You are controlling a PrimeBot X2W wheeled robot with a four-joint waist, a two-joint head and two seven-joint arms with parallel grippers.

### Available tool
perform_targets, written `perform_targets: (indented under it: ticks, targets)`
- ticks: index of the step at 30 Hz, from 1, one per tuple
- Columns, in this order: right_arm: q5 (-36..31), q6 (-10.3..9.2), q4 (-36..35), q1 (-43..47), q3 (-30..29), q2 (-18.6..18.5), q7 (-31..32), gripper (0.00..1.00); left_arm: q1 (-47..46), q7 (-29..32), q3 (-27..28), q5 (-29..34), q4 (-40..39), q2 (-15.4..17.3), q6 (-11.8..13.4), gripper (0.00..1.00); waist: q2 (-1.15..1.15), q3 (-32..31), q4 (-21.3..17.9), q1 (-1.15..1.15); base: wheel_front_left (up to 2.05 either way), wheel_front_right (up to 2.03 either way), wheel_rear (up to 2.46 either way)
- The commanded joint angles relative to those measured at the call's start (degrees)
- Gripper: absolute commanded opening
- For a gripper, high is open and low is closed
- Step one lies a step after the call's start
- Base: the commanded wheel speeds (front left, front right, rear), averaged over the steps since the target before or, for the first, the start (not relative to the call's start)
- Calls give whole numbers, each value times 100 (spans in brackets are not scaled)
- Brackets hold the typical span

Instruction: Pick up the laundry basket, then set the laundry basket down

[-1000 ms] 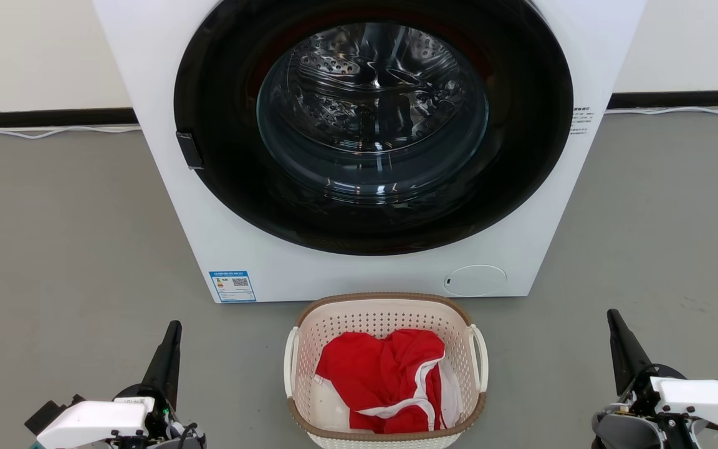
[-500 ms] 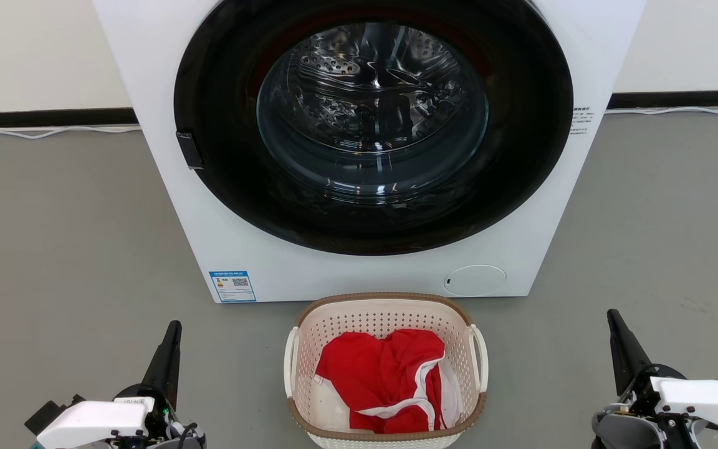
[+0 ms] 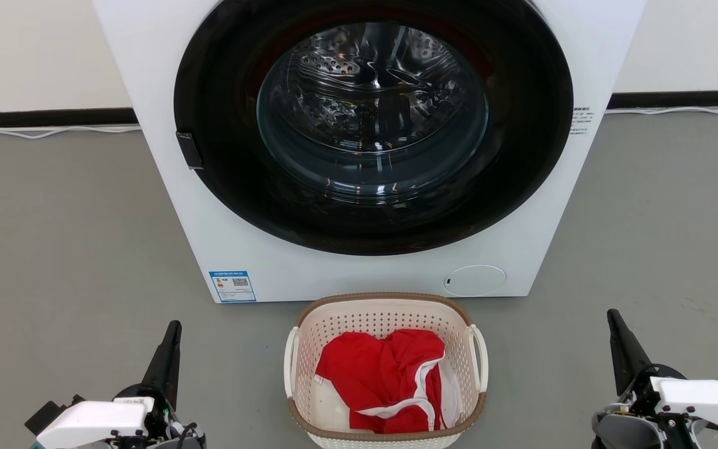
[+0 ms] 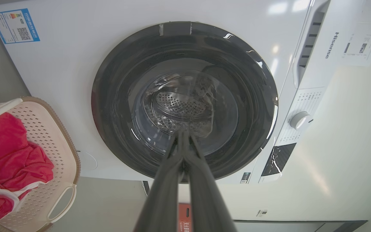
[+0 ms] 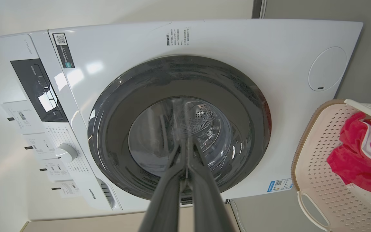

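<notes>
The laundry basket (image 3: 386,312), cream-white and perforated with a brown rim and two white side handles, stands on the grey floor just in front of the washing machine, holding a red garment with white trim (image 3: 384,377). It also shows at the left edge of the left wrist view as the basket (image 4: 48,135) and at the right edge of the right wrist view as the basket (image 5: 317,151). My left gripper (image 3: 174,327) is shut and empty, well left of the basket. My right gripper (image 3: 611,315) is shut and empty, well to its right. Both point toward the machine.
The white front-loading washing machine (image 3: 521,262) with a closed dark round door (image 3: 371,125) rises directly behind the basket. White cables (image 3: 47,132) run along the dark skirting at the wall. Bare grey floor lies on both sides of the basket.
</notes>
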Motion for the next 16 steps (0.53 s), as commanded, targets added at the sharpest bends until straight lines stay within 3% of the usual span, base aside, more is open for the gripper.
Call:
perform_targets:
  ticks: [1, 16]
  targets:
    - [37, 41, -176, -237, 107, -34, 60, 0, -321, 36, 176, 5, -166, 78, -39, 0, 0, 0, 0, 0, 0, 0, 0]
    - [37, 41, -176, -237, 107, -34, 60, 0, -321, 36, 176, 5, -166, 78, -39, 0, 0, 0, 0, 0, 0, 0, 0]
